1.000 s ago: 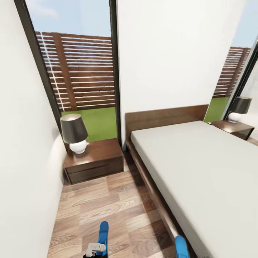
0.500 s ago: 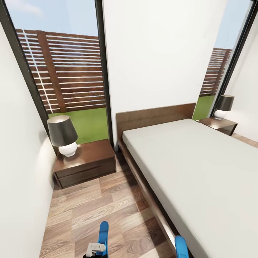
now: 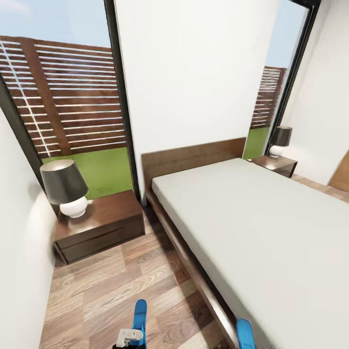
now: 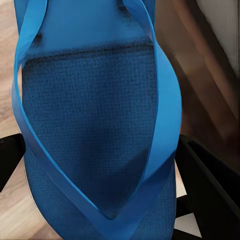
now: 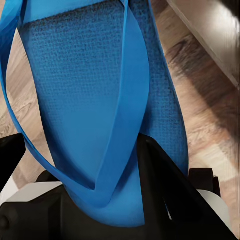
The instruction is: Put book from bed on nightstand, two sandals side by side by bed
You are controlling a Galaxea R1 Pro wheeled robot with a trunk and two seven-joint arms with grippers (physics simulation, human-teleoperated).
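left hand (image 4: 107, 165): clamped on a sandal (image 4: 95, 120) | right hand (image 5: 85, 170): clamped on another sandal (image 5: 95, 100)

The bed (image 3: 252, 218) fills the right of the room, headboard against the far wall. Left of its head stands a nightstand (image 3: 99, 228) with a lamp (image 3: 65, 189) on its left part; a glass door (image 3: 63, 106) lies behind it. A 2nd nightstand (image 3: 276, 165), also bearing a lamp (image 3: 280, 140), sits at the far right of the bed. At the near edge, 1 sandal (image 3: 140, 317) is over the floor (image 3: 106, 295) left of the bed, the other sandal (image 3: 245, 334) by the bed's near left side.
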